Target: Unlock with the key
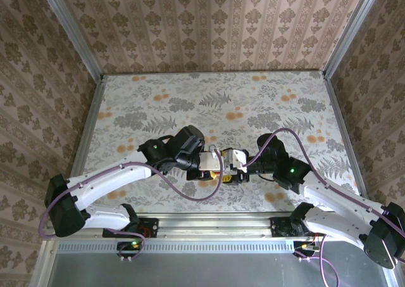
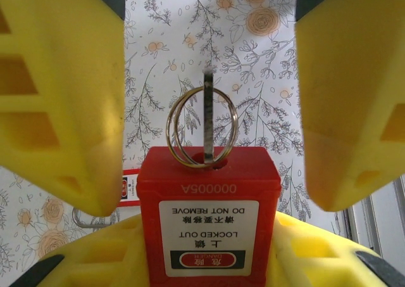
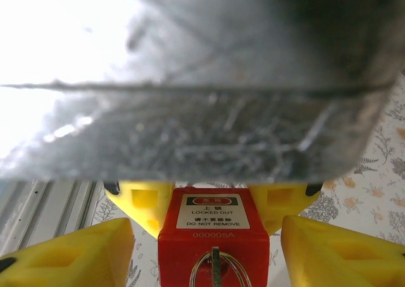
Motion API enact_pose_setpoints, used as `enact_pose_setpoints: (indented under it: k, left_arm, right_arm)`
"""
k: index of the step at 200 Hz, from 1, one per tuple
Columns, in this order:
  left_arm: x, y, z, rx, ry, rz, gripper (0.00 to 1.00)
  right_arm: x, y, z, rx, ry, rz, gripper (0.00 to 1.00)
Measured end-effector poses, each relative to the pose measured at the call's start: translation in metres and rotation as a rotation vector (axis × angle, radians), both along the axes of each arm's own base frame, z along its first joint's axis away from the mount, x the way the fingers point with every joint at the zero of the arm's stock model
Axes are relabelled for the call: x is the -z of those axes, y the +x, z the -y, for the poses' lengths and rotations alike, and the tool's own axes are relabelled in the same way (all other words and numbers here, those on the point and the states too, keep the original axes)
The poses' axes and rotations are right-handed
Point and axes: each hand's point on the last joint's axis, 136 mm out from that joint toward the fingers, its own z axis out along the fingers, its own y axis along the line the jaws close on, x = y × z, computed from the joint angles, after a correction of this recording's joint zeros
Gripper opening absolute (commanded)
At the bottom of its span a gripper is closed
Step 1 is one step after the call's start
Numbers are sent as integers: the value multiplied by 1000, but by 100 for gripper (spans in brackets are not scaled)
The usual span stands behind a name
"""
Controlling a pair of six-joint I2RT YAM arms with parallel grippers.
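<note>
A red padlock (image 2: 209,223) with a white "LOCKED OUT" label stands between the yellow fingers of my left gripper (image 2: 209,258), which is shut on its body. A metal key (image 2: 207,116) with a wire ring (image 2: 183,132) sticks out of the keyhole. My right gripper (image 3: 212,258) faces the padlock (image 3: 214,236) and is open. Its yellow fingers (image 3: 63,255) stand on both sides of the key (image 3: 216,268) with a gap to each. From above, the left gripper (image 1: 205,162) and the right gripper (image 1: 233,163) meet at the near middle of the table.
The table (image 1: 209,103) has a floral cover, with patterned walls on three sides and a metal rail (image 1: 209,242) along the near edge. A blurred grey surface (image 3: 202,109) covers the upper right wrist view. Another red-and-white padlock (image 2: 130,189) lies on the table beneath the padlock.
</note>
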Motion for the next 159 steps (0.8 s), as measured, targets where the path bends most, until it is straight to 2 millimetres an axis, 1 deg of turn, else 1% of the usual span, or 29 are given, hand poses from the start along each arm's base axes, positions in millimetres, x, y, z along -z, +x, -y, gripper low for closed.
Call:
enact_pose_setpoints:
  k: [31, 59, 78, 92, 97, 101, 104, 108, 112, 122, 134, 159]
  left_arm:
    - [0, -1, 0, 3, -2, -3, 0]
    - [1, -2, 0, 6, 3, -8, 0]
    - [1, -2, -1, 6, 4, -8, 0]
    - [0, -2, 0, 5, 1, -4, 12]
    - [0, -2, 0, 3, -1, -1, 17]
    - [0, -2, 0, 1, -6, 0, 27]
    - [0, -2, 0, 0, -7, 1, 38]
    - [-1, -2, -1, -3, -13, 3, 48]
    - [-1, -2, -1, -3, -19, 7, 54]
    - [-2, -1, -1, -12, -40, 18, 67]
    - [-7, 2, 1, -28, -80, 38, 75]
    - [-21, 8, -2, -91, -178, 70, 85]
  right_arm:
    - [2, 0, 0, -1, -6, -3, 45]
    - [2, 0, 0, -4, -9, -2, 27]
    - [2, -1, 0, -6, -12, -6, 20]
    - [1, -1, 1, -6, -14, -7, 16]
    - [1, -1, 1, -6, -13, -6, 15]
    - [1, -1, 1, -6, -13, -5, 15]
    - [1, -1, 1, -6, -13, -5, 14]
    - [0, -1, 0, -6, -12, -4, 14]
    - [0, -1, 0, -8, -12, -1, 13]
    - [-1, -1, 0, -12, -11, 1, 12]
    - [2, -2, 1, -13, -20, -7, 12]
    - [7, -5, 3, -15, -43, -27, 11]
